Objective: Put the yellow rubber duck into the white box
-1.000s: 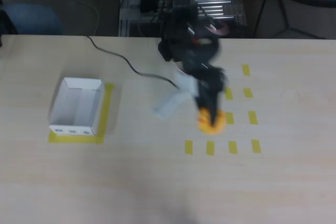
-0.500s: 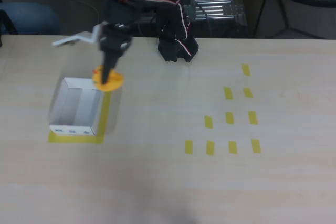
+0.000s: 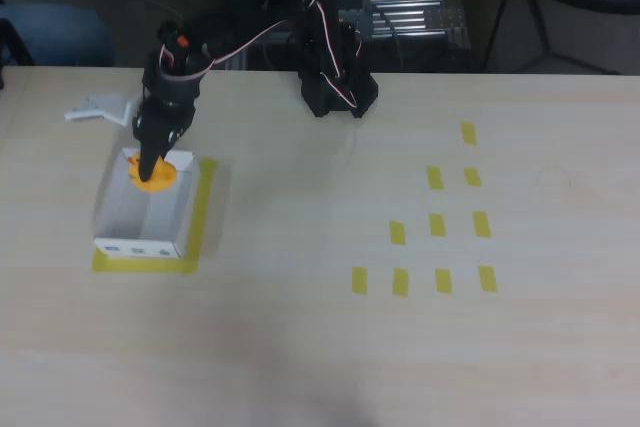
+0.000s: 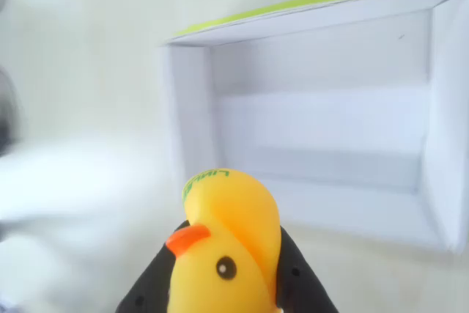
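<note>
The black two-finger gripper [image 3: 152, 169], clamped on the small yellow rubber duck [image 3: 155, 175], is holding it over the far end of the white cardboard box [image 3: 140, 245], positioning it for release inside.

Yellow duck [image 4: 227, 254] with orange beak, black eye; white box [image 3: 150, 212] on yellow tape [image 3: 203, 209]; black gripper [image 3: 152, 165].

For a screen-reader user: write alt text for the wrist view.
A yellow rubber duck with an orange beak is held between the black fingers of the end effector. Behind it lies the open white box, with pale table around it.
</note>
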{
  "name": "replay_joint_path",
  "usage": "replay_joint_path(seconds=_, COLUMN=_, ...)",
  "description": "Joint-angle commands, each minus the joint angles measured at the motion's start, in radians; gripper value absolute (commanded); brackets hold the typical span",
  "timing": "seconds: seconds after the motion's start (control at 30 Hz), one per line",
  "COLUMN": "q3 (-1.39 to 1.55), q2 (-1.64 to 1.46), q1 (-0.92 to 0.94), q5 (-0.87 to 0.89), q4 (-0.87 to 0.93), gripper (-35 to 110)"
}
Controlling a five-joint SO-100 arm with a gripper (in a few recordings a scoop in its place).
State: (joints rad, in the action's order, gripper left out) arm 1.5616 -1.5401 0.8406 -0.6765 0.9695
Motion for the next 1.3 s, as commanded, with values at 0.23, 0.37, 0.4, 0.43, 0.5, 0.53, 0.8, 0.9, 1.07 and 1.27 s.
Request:
replay_joint_path(seconds=0.23, q3=0.150, q2=0.063, q1=0.078, q5=-0.140, q4=-0.236, gripper=0)
replay_joint_path(seconds=0.37, q3=0.155, q2=0.098, q1=0.078, q5=-0.144, q4=-0.282, gripper=1)
replay_joint_path(seconds=0.4, q3=0.152, q2=0.103, q1=0.078, q5=-0.146, q4=-0.284, gripper=3)
replay_joint_path(seconds=0.43, q3=0.150, q2=0.106, q1=0.078, q5=-0.149, q4=-0.284, gripper=8)
replay_joint_path(seconds=0.5, q3=0.152, q2=0.106, q1=0.080, q5=-0.149, q4=-0.290, gripper=22)
replay_joint_path(seconds=0.53, q3=0.152, q2=0.106, q1=0.080, q5=-0.149, q4=-0.290, gripper=22)
replay_joint_path(seconds=0.8, q3=0.152, q2=0.106, q1=0.075, q5=-0.150, q4=-0.311, gripper=28)
replay_joint_path(seconds=0.9, q3=0.155, q2=0.106, q1=0.075, q5=-0.155, q4=-0.321, gripper=29)
replay_joint_path(seconds=1.07, q3=0.161, q2=0.106, q1=0.078, q5=-0.172, q4=-0.331, gripper=32)
replay_joint_path(seconds=1.27, q3=0.163, q2=0.106, q1=0.087, q5=-0.196, q4=-0.339, gripper=40)
